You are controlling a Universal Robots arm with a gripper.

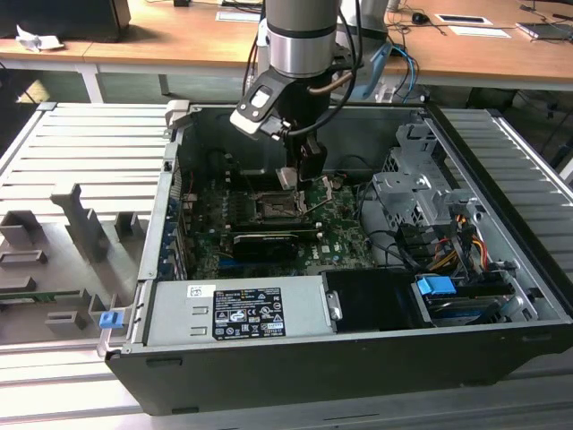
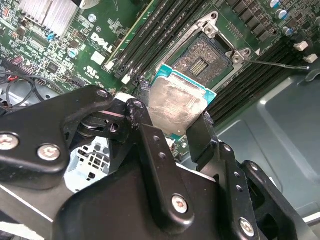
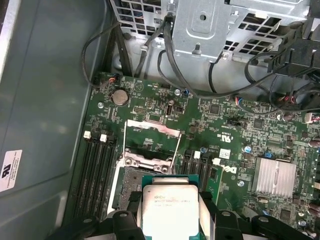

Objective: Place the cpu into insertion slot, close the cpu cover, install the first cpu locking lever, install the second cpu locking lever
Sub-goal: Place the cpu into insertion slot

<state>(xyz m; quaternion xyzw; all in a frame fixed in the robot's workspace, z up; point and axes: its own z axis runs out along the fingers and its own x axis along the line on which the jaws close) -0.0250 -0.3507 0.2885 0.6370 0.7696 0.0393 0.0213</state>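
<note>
You see an open dark computer case (image 1: 376,358) lying on a ribbed grey table (image 1: 81,143) in the exterior view; a grey labelled box (image 1: 242,309) sits along the case's near wall; the robot arm (image 1: 303,36) reaches down into the case from above, over the green motherboard (image 1: 345,235); in both wrist views the board spreads beneath the tool, with long black memory slots (image 2: 155,35) running beside the socket; the gripper (image 2: 174,116) hangs just above the board, its two black fingers (image 2: 200,137) clamped on opposite edges of the cpu; the insertion slot (image 3: 131,186) lies uncovered, its contact field showing inside a silver rim; the cpu cover (image 3: 151,125) stands tilted up from the slot at its hinge, and you can see green board through its square opening; a thin locking lever (image 2: 280,64) sticks out from one corner of the slot; the cpu (image 3: 170,206), dull silver on top with a teal edge, is held in the air beside and partly over the slot, not seated in it.
</note>
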